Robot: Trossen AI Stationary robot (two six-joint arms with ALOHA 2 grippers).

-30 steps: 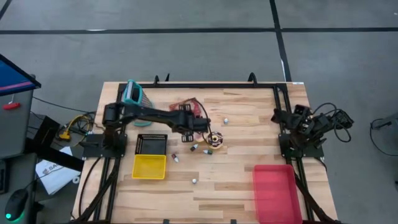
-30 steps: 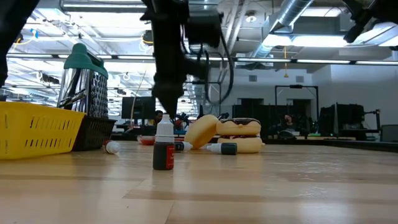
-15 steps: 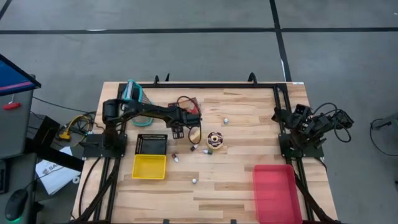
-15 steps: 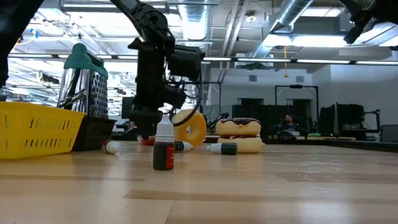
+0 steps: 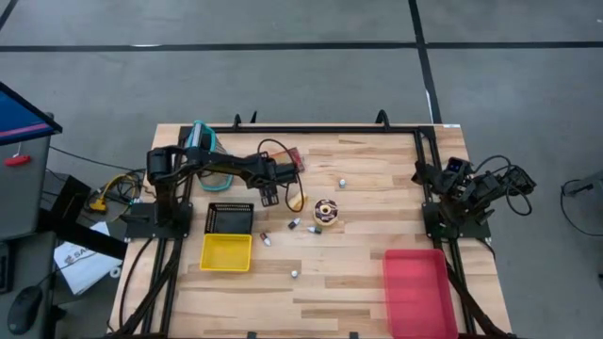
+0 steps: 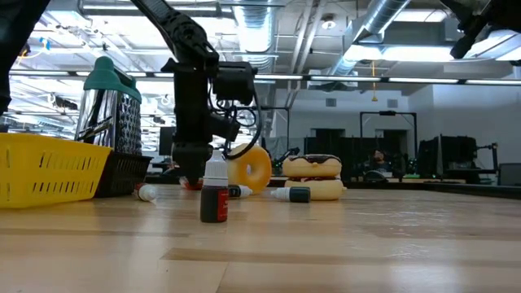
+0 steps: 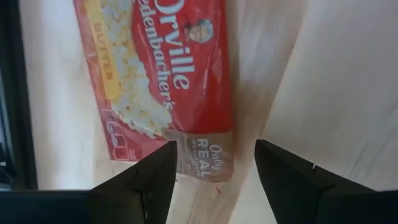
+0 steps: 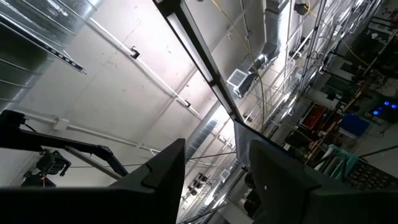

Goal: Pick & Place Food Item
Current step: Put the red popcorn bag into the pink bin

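I've swung the left claw (image 7: 211, 171) off the donuts (image 5: 323, 212); it's now over the popcorn bag (image 7: 165, 81) (table's far side), fingers apart, empty. Popcorn looks like my pick.

The wooden desk (image 5: 367, 273) carries a yellow basket (image 5: 226, 252) with a black basket (image 5: 229, 217) just behind it, a red bin (image 5: 415, 287) toward the right front, a red popcorn packet (image 7: 168, 87) near the back, a chocolate donut (image 5: 325, 211), a yellow ring donut (image 6: 249, 168), several small bottles, one upright (image 6: 215, 192), and what looks like a grater (image 6: 109, 114).
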